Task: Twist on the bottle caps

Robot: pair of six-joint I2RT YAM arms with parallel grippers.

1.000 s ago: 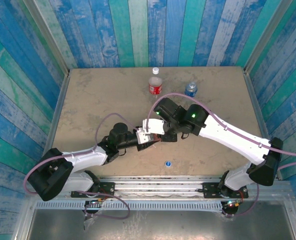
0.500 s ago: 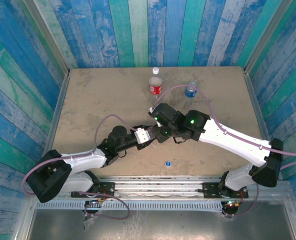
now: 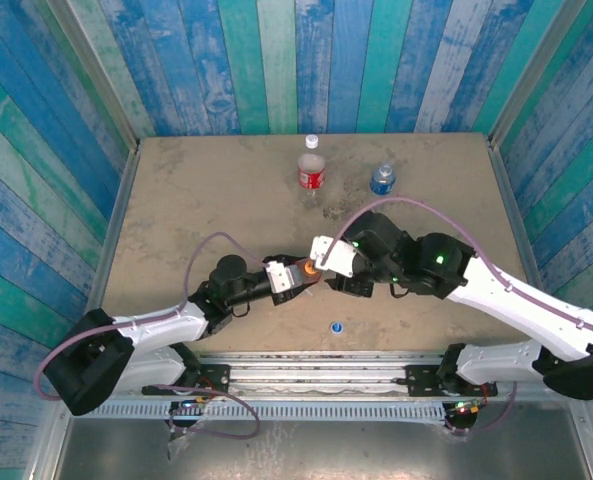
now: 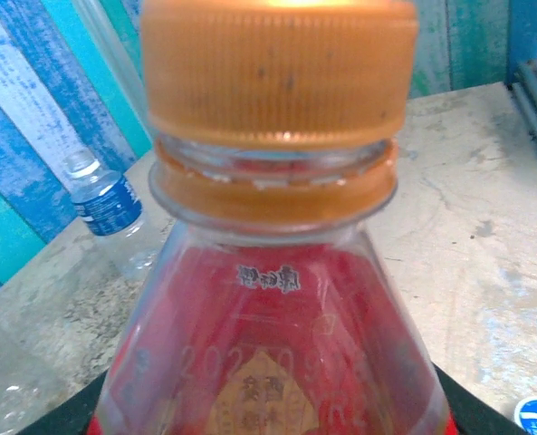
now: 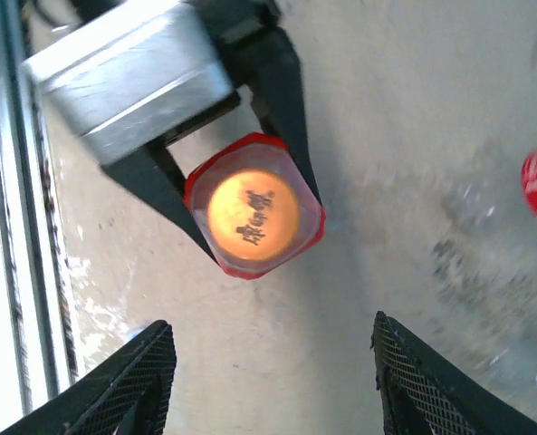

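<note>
The ribbed orange cap [image 4: 277, 68] sits on the red bottle [image 4: 268, 362], whose glossy clear neck widens below it. My left gripper [image 3: 298, 274] clamps the bottle between black jaws. My right gripper [image 5: 277, 390] is spread wide and empty, with the cap just ahead of it. I'd centre its mesh-textured jaws, close on the ribs, then twist.

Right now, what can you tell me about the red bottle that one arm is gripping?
The red bottle is small, see-through plastic tinted red, with faint raised characters on its shoulder. A ribbed orange cap sits on its neck above an orange ring. It seems upright, near the table's front middle, pinched on two sides by the left arm's black fingers.
</note>
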